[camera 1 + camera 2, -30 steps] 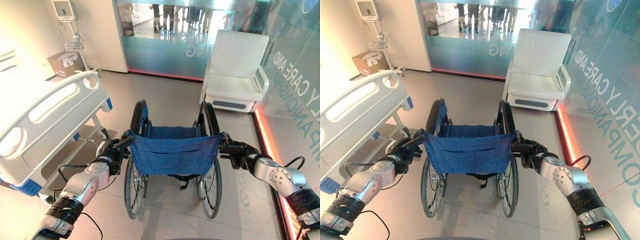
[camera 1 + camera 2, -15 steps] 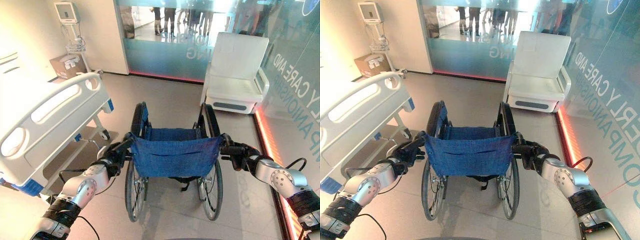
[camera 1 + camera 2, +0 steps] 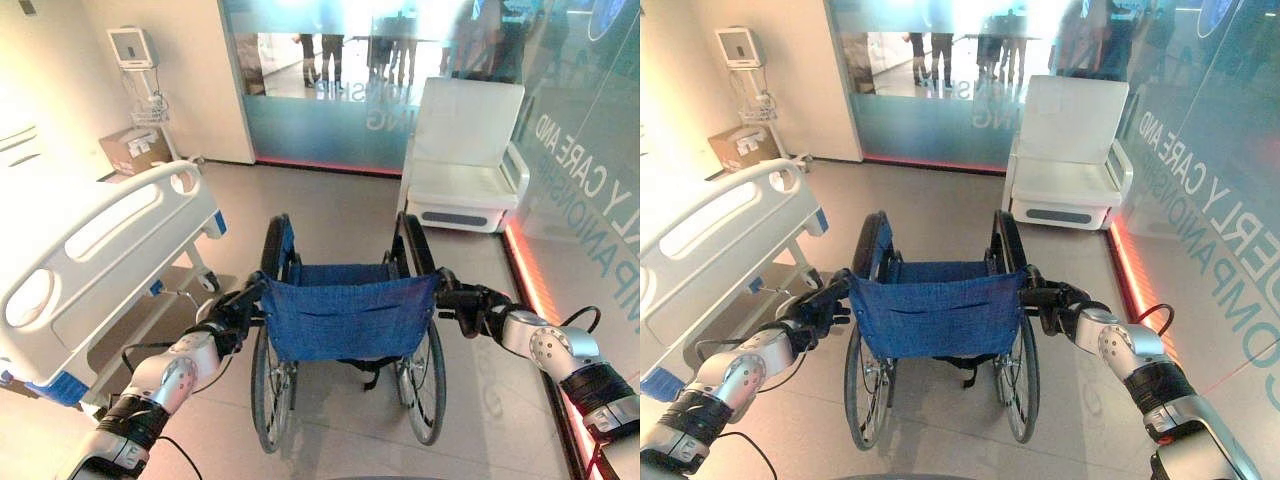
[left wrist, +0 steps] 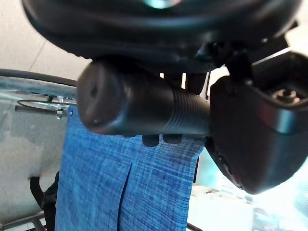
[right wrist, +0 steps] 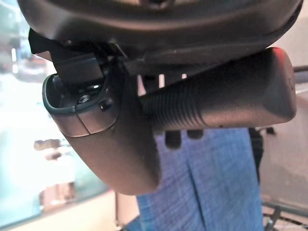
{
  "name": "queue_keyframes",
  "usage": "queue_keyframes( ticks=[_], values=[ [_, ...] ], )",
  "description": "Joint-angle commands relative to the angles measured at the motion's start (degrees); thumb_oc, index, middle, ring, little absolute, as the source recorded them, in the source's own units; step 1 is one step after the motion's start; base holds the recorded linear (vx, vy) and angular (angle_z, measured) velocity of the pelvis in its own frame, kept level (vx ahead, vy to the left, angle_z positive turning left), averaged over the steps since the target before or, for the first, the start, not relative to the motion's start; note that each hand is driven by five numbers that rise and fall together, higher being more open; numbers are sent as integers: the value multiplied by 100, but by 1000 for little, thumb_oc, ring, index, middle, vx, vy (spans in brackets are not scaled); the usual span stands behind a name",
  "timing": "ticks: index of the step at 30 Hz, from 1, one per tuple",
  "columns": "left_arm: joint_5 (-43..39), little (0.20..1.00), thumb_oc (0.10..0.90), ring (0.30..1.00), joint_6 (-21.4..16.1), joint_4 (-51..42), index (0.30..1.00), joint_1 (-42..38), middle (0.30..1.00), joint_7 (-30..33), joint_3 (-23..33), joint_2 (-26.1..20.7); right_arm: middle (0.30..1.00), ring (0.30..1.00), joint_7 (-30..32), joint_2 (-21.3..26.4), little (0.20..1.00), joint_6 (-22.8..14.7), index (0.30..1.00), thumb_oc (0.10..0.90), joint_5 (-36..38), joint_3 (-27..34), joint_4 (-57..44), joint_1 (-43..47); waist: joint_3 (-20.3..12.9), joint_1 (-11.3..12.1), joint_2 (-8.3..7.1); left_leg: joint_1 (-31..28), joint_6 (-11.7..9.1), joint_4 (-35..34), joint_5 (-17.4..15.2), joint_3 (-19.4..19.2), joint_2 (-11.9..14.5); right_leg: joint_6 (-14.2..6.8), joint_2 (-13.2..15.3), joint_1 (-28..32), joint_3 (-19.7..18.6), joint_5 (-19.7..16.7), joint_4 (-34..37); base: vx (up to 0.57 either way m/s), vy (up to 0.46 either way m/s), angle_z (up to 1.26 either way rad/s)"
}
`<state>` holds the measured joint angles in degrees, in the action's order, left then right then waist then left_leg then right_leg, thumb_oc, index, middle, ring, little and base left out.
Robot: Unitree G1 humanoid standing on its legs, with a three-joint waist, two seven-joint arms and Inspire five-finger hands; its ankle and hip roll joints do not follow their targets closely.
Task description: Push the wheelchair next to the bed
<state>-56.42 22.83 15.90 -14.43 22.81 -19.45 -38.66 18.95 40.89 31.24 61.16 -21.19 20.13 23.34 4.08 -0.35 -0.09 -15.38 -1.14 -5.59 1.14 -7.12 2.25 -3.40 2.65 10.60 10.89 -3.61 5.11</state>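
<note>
Wheelchair (image 3: 345,330): it stands on the floor (image 3: 340,215) in the middle of the room, its blue back toward the robot, front pointing at the glass wall, left of the white armchair (image 3: 465,160).
Bed (image 3: 95,255): on the robot's left; its footboard is near the left wheel but apart from it, with a strip of floor between.
Left hand (image 3: 228,318): the fingers are curled round the left push handle (image 4: 139,110); the wrist view shows the dark grip clasped close.
Right hand (image 3: 478,305): the same on the right push handle (image 5: 226,101), fingers wrapped round it.
Step in hand: the push itself, I think; both handles are held and the chair is not yet beside the bed.
Next move: probably roll it forward while turning to the left, so that it comes along the bed side. How much room the left wheel has by the bed frame is hard to judge from here.
</note>
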Motion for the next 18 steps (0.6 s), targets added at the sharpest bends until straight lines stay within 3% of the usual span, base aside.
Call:
queue_keyframes(
  ticks=[1, 5, 9, 11, 13, 18],
  values=[
    [-819, 300, 400, 300, -735, 44, 300, -1575, 300, -262, -76, 839, 300, 300, -543, -1132, 300, -700, 300, 400, 676, -364, -63, 775, 301, 167, -122, 268, 346, 486, -387, 18, -592, -412, 476, 91, 189, 289, -661, 90, 149, -3],
    [-904, 300, 400, 300, -628, 404, 300, -1916, 300, -432, -49, 725, 300, 300, -764, -1070, 300, -702, 300, 400, 553, -311, 393, 1097, 499, 180, -155, 424, 501, 936, -579, 48, -643, -514, 669, -279, 43, 275, -1513, 74, 93, -13],
    [-891, 300, 400, 300, -478, 1095, 300, -2480, 300, -624, -50, 709, 300, 300, -1143, -870, 300, -553, 300, 400, 442, -217, 1073, 1582, 748, 108, -108, 521, 594, 1275, -751, 242, -697, -530, 770, -995, -291, -222, -2945, 107, 109, -5],
    [-859, 300, 400, 300, -460, 1320, 300, -2622, 300, -637, -9, 781, 300, 300, -1268, -842, 300, -442, 300, 400, 337, -212, 1279, 1765, 785, 96, -96, 504, 565, 1300, -775, 244, -731, -537, 825, -1208, -286, -367, -3168, 178, 82, -9],
    [-819, 300, 400, 300, -433, 1538, 300, -2750, 300, -623, 20, 898, 300, 300, -1348, -866, 300, -363, 300, 400, 339, -209, 1543, 1951, 813, 92, -114, 414, 527, 1289, -802, 249, -788, -547, 904, -1330, -207, -529, -2847, 267, 17, -8],
    [-811, 300, 400, 300, -480, 1553, 300, -2690, 300, -547, -60, 945, 300, 300, -1375, -735, 300, -223, 300, 400, 611, -73, 1572, 1910, 921, -84, -328, 190, 443, 1507, -1144, 509, -1062, -763, 716, -1715, -73, -933, -1046, 330, -158, 2]
  ],
)
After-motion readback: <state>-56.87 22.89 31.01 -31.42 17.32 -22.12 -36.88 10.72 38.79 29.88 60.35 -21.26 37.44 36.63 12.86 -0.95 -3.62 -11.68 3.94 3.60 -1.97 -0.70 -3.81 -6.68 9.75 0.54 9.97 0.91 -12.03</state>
